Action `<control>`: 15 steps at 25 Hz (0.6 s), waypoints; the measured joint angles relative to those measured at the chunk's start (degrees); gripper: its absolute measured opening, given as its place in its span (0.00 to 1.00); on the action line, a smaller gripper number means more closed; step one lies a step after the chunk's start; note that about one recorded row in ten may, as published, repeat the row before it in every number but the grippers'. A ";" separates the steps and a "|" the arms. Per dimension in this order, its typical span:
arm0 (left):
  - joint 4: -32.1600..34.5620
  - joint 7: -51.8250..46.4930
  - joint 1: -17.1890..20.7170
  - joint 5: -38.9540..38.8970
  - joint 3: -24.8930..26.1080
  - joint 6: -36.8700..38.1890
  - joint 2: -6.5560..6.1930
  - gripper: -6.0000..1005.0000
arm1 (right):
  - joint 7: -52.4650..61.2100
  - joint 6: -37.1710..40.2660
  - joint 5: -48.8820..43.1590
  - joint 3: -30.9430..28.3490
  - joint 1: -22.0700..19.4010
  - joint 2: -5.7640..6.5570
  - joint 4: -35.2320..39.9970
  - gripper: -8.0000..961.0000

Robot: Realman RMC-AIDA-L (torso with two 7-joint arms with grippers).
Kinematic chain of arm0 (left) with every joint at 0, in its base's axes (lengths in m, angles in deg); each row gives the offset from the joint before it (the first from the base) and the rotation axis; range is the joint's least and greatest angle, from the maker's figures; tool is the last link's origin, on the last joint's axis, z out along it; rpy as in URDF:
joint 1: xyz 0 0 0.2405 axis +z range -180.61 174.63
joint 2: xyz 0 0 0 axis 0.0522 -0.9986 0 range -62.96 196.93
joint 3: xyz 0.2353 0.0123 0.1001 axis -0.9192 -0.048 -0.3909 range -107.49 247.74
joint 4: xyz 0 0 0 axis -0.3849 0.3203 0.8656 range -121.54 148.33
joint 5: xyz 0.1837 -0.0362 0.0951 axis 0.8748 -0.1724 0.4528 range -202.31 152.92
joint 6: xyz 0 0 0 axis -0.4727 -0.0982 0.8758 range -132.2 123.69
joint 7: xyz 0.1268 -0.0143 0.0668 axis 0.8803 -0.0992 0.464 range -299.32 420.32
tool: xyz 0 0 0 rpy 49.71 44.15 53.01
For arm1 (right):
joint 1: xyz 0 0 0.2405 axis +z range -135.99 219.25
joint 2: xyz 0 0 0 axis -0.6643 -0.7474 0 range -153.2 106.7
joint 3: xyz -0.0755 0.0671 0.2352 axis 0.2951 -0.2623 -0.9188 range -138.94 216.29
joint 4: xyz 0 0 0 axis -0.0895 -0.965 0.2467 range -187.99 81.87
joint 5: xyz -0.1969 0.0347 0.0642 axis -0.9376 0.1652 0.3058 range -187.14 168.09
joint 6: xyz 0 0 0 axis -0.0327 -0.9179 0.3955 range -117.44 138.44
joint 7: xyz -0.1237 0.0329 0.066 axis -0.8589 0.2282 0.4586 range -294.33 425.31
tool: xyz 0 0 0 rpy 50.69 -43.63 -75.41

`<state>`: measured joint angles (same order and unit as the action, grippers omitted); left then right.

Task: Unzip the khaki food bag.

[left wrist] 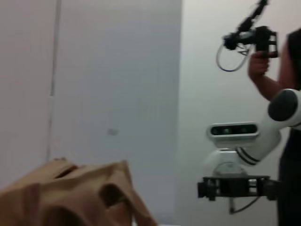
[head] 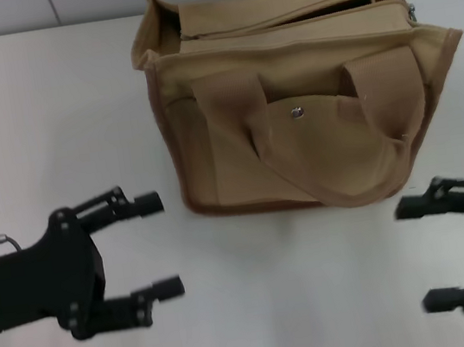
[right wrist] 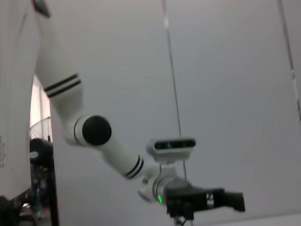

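Here the left gripper [head: 162, 246] hovers with fingers spread apart, low on the white table [head: 40, 115], near the boxy tan canvas food bag [head: 300, 102] with loop handles. The right gripper [head: 419, 255], likewise spread, sits just below the bag's right corner, not touching it.

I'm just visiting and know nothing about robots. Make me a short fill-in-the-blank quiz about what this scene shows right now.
1. The khaki food bag stands on a ____ table.
2. The left tool and the right tool both have their fingers ____.
3. Neither tool is ____ the bag.
4. The silver zipper pull sits at the bag's end nearer the robot's ____ arm.

Missing words: white; open; touching; right
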<state>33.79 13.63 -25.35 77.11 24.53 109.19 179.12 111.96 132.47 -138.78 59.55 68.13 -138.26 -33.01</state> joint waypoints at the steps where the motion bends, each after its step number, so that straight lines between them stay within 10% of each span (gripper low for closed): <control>1: 0.33 -0.05 -0.07 0.03 -0.64 0.07 0.01 0.81 | 0.00 -0.93 -0.02 0.55 -0.01 -0.50 0.25 0.73; 15: 0.99 0.01 -0.23 0.48 -1.95 -0.17 0.92 0.83 | -0.02 -3.71 -0.18 1.52 0.41 -2.38 1.06 0.85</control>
<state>34.77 13.64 -25.57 77.59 22.57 109.02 180.04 111.94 128.76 -138.96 61.07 68.54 -140.64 -31.95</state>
